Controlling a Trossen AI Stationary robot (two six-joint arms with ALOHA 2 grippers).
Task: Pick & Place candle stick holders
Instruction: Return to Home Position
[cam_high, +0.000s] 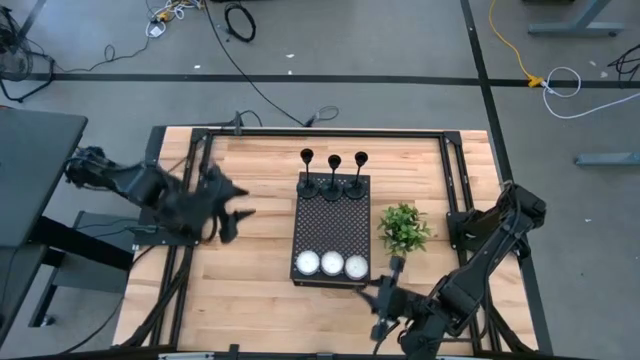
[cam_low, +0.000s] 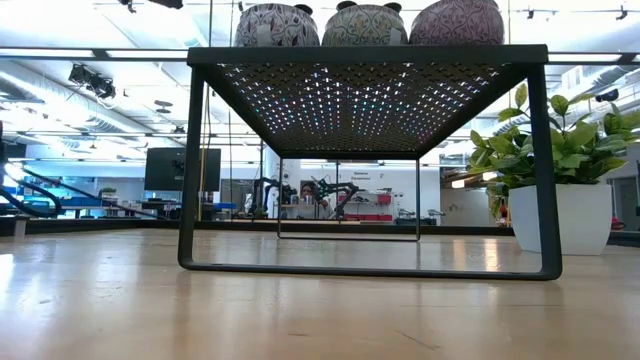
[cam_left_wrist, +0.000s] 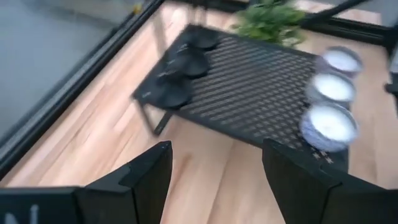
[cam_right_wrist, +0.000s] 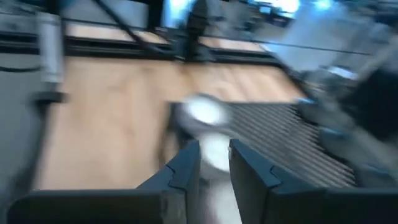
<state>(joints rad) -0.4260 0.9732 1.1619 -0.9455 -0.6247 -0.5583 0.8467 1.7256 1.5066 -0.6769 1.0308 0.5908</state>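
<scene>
Three matte-black candle stick holders stand upright in a row, by their round bases, on the far end of a black perforated stand. They also show in the left wrist view. My left gripper is wide open and empty, above the table to the left of the stand, pointing toward it. My right gripper hovers at the stand's near right corner. Its fingers stand a narrow gap apart with nothing between them.
Three white candle cups sit in a row on the stand's near end. A green plant in a white pot stands just to the right of the stand. A black frame rail runs around the table. Bare wood lies left of the stand.
</scene>
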